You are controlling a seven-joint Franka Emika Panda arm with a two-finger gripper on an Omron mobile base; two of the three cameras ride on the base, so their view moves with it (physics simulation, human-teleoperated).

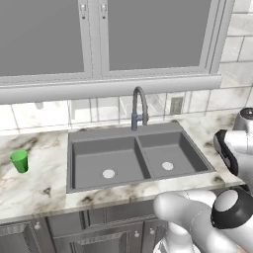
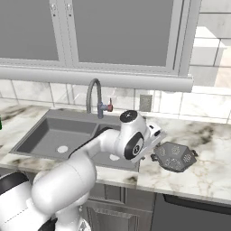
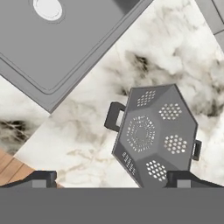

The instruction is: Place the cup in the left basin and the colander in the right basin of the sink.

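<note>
A: In the left base view, the cup (image 1: 20, 161) stands upright at mid-left on the marbled surface (image 1: 39, 183), well apart from the sink (image 1: 136, 158). The left basin (image 1: 106, 160) and right basin (image 1: 165, 153) hold nothing. It looks light and stiff, so a side pinch below the rim should do.

B: In the right base view, the colander (image 2: 175, 156) sits on the surface right of centre, beside the arm's hand. The faucet (image 2: 94, 97) rises under the window (image 2: 122, 31).

A: In the hand view, the tool (image 3: 111, 180) hangs wide open over the colander at lower right, gripping nothing. The colander seems rigid, faceted and perforated; its rim or small side handles look like the safest hold.
</note>
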